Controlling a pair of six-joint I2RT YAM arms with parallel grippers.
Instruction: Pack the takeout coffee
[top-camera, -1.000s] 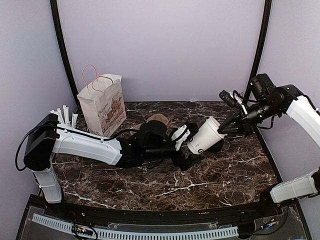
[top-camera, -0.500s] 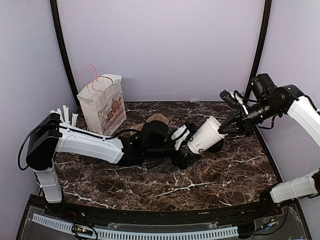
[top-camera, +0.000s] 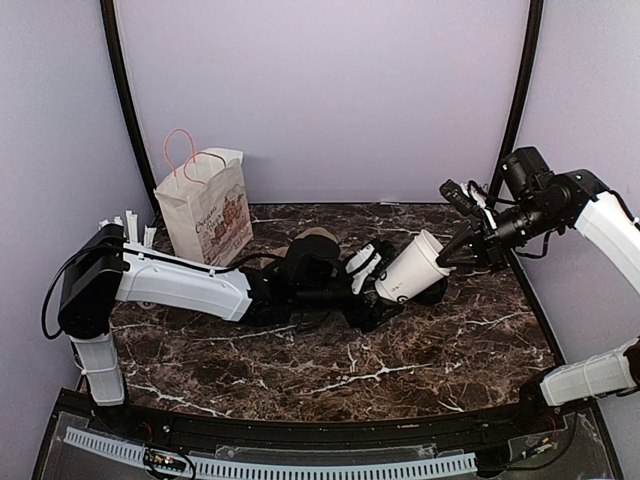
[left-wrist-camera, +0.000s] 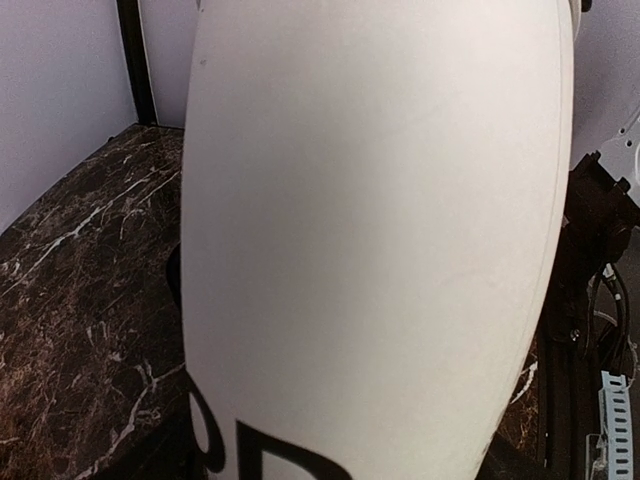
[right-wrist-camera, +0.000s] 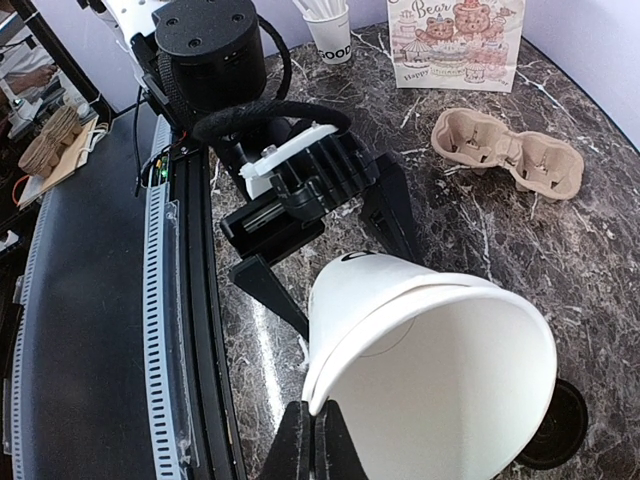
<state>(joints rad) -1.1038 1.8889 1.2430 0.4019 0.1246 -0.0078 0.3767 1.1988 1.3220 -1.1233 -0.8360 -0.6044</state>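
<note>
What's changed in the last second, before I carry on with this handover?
The left arm edged a little further toward the paper cup. Its claw straddles the cup's narrow end, jaws open; I can't tell whether they touch it. Nothing was taken or let go. Unchanged: the right claw pinches the cup's rim and holds it tilted over the table, and the paper bag and cup carrier are in place.

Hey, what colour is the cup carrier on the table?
The cup carrier is a light cardboard brown; the right wrist view shows it best.
</note>
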